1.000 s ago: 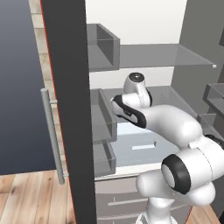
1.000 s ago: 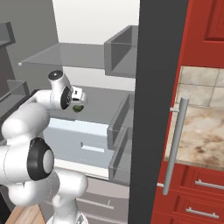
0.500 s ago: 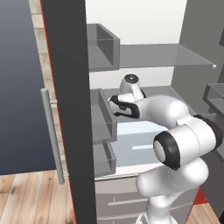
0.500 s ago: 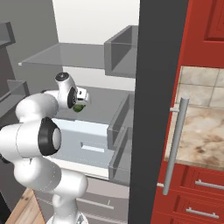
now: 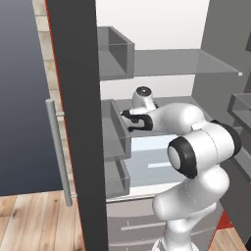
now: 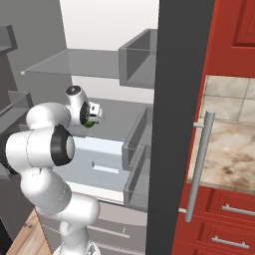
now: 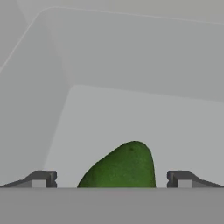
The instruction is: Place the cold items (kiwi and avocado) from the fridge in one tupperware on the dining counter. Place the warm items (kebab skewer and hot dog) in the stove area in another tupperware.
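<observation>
A dark green avocado (image 7: pixel 121 168) lies on the grey fridge shelf (image 7: pixel 131 113), and its rounded end pokes up between my two fingertips (image 7: pixel 41 178). My gripper (image 7: pixel 111 179) is open, one finger on each side of the fruit with a gap on both sides. From the right base view, the avocado (image 6: pixel 89 123) peeks out just under the gripper (image 6: pixel 91 118) at the middle shelf. From the left, the gripper (image 5: pixel 130 122) points down and left inside the fridge. The kiwi, kebab skewer, hot dog and tupperware are out of view.
The dark edge of the open fridge door (image 5: pixel 78 122) stands close on the left, with grey door bins (image 5: pixel 115 130) beside the hand. A glass shelf (image 5: pixel 181 61) hangs above and a pale drawer (image 5: pixel 147 162) sits below. Red cabinets and a stone counter (image 6: pixel 229 149) lie to the right.
The arm's elbow has swung forward and across while the hand stays low at the middle shelf over the avocado. The jaws have stayed open.
</observation>
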You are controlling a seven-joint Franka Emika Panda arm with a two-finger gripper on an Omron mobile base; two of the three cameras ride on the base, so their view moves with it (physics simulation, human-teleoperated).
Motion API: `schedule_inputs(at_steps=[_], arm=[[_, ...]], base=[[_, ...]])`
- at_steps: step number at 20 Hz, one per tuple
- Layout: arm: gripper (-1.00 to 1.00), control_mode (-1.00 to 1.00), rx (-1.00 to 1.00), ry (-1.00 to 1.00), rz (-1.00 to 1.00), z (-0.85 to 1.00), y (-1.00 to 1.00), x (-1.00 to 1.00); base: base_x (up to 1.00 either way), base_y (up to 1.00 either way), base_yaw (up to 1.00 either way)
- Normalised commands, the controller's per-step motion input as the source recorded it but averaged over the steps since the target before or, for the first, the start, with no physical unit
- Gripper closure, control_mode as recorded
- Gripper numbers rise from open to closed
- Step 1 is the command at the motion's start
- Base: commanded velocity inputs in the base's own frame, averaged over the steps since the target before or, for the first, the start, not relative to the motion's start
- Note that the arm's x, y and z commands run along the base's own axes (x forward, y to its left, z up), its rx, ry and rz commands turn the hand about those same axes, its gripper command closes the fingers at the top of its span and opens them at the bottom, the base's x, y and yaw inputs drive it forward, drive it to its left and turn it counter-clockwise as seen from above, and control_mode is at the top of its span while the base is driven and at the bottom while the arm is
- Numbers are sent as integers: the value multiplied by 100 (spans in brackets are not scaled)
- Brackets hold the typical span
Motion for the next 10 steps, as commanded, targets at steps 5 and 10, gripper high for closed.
schedule_inputs(at_steps=[5,10], arm=[[-100,-100,0,0,-1,-27,0,-4],[-100,-100,0,0,-1,-11,0,-2]], base=[[0,0,0],[0,0,0]])
